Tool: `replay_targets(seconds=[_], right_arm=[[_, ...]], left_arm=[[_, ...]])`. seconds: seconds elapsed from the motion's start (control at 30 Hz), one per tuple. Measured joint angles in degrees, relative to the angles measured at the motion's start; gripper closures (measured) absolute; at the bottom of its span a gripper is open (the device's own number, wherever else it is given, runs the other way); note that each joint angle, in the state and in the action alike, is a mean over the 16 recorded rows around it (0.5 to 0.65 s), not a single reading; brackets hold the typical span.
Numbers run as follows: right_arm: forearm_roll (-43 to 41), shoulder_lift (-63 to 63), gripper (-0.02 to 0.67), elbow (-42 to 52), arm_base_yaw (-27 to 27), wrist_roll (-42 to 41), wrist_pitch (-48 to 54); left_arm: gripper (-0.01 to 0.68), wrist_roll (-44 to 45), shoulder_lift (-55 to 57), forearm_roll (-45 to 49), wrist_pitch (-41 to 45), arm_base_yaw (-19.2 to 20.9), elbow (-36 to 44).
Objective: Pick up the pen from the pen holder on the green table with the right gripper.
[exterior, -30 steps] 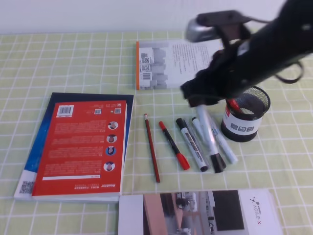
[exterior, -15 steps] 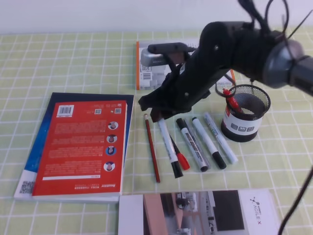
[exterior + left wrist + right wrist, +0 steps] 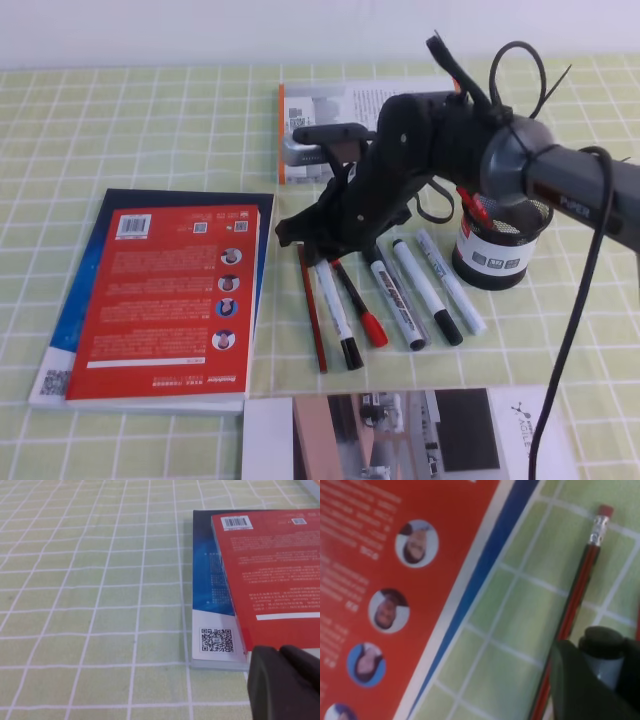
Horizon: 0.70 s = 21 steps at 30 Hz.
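The pen [image 3: 335,310], a slim white barrel with a black cap at its 5 o'clock end, is held slanted over the tabletop [image 3: 150,140], its upper end clamped in the right tool [image 3: 318,245]. In the right wrist view the dark jaws close around the pen's grey butt [image 3: 602,655]. A thin red pencil [image 3: 311,310] with a metal ferrule and eraser lies just beside the pen at 9 o'clock; a red pen [image 3: 358,305] lies just at 3 o'clock, then thicker white markers [image 3: 400,300] with black caps. The holder [image 3: 500,232], a round black wire-mesh cup with a white label band, stands farther toward 3 o'clock with something red poking from it. The tabletop is soft light-green cloth gridded in white. A glossy red book [image 3: 165,305] on a blue one sits at 9 o'clock. The left tool [image 3: 285,682] shows only as a dark rounded shape near that book's corner; I cannot tell whether it is open.
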Motion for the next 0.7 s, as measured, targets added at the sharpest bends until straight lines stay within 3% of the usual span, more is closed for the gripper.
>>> replay_targets(seconds=[0.53, 0.7], right_arm=[[-3.1, 0.8, 0.381, 0.2, 0.0, 1.1, -2.1], [-5.0, -2.9, 0.406, 3.2, 0.2, 1.6, -1.1]], left_arm=[[0.678, 0.0, 0.0, 0.0, 0.0, 0.0, 0.0], [0.678, 0.0, 0.0, 0.0, 0.0, 0.0, 0.0]])
